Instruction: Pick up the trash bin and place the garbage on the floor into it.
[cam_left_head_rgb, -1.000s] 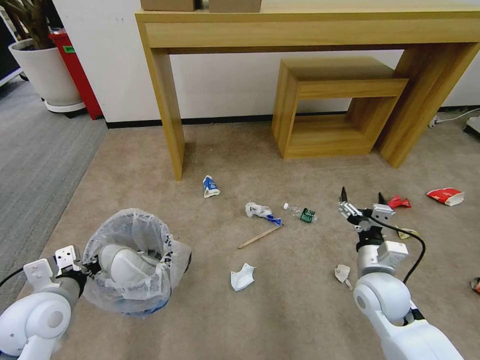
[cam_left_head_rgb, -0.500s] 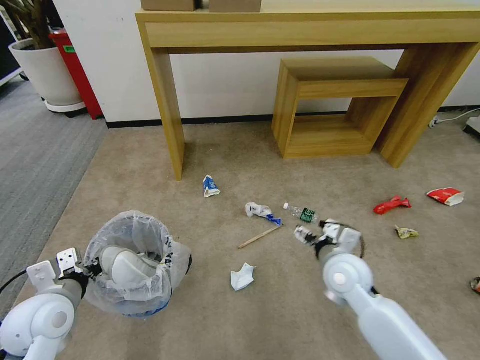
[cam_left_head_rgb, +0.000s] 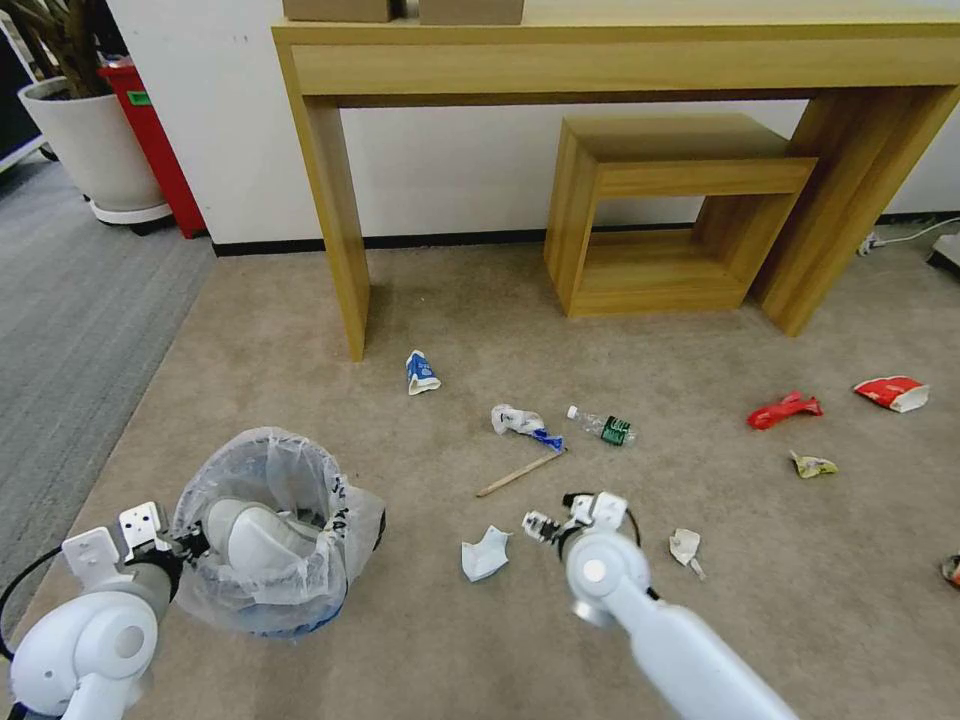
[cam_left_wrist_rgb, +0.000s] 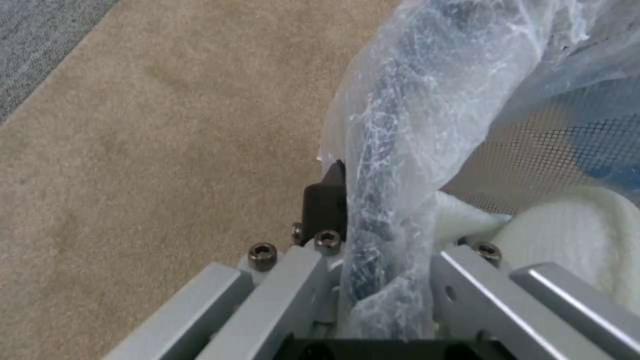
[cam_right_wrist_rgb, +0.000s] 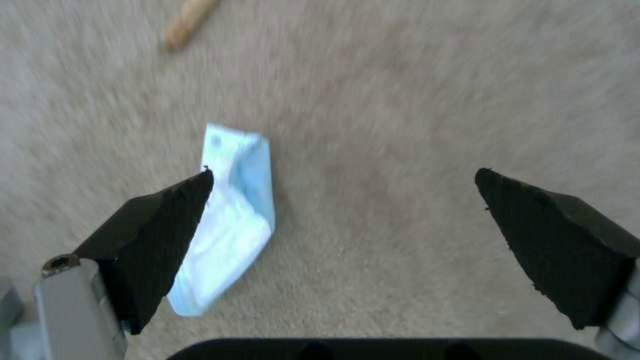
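Right gripper (cam_right_wrist_rgb: 343, 200), spread wide, hovers beside crumpled white paper (cam_right_wrist_rgb: 230, 225); left gripper (cam_left_wrist_rgb: 377, 265) apparently pinches trash bin (cam_left_head_rgb: 265, 530) rim.

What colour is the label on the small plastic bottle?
Green, on the plastic bottle; it shows best in the head view.

trash bin (cam_left_head_rgb: 268, 535) left | crumpled paper (cam_left_head_rgb: 485, 553) centre | red wrapper (cam_left_head_rgb: 784, 409) right, on floor (cam_left_head_rgb: 560, 330)

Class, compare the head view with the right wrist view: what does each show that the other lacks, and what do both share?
Head view alone: the left pincer shut on the trash bin rim, plastic bottle, red wrapper, wooden table.
Right wrist view alone: close-up black fingertips, spread wide.
Both: the right pincer, crumpled white paper, wooden stick, beige carpet.
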